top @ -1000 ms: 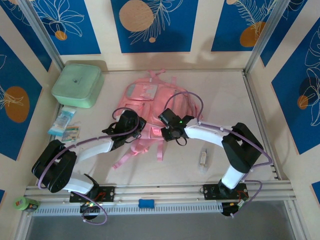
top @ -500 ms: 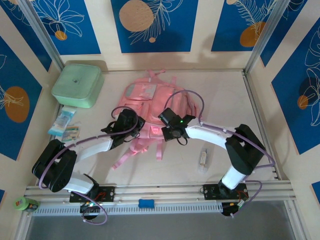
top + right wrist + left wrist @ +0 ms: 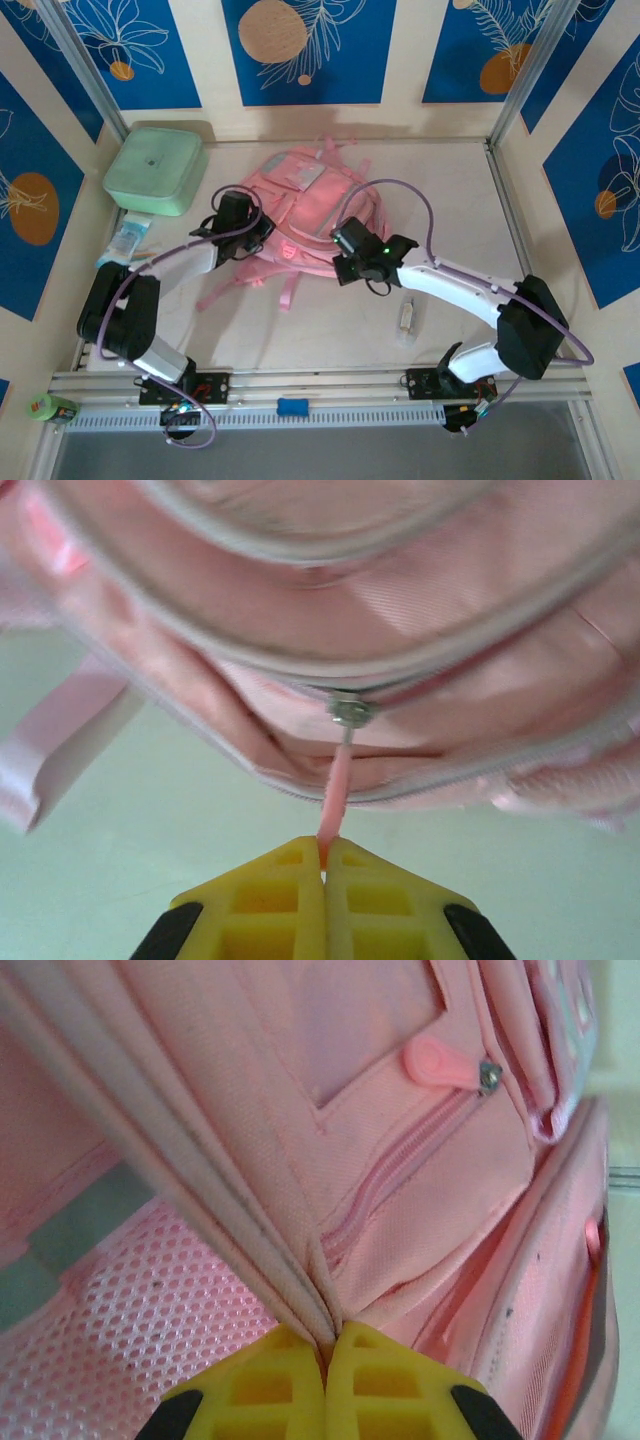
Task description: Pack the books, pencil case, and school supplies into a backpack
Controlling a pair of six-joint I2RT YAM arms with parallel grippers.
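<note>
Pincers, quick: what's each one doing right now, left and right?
Left pincer: closed, pinching a fold of the backpack fabric.
Right pincer: closed on the backpack's pink zipper pull.

Pale cream worktop (image 3: 470,210), matte, with soft even light and faint shadows. Walls on three sides are cream boards with blue panels (image 3: 303,75) printed with white leaf outlines and tan-orange discs (image 3: 272,30). Silver metal posts stand at the back-left (image 3: 85,70) and back-right (image 3: 530,70) corners. Aluminium rail (image 3: 320,380) runs along the near edge, grey strip (image 3: 320,455) below it.
</note>
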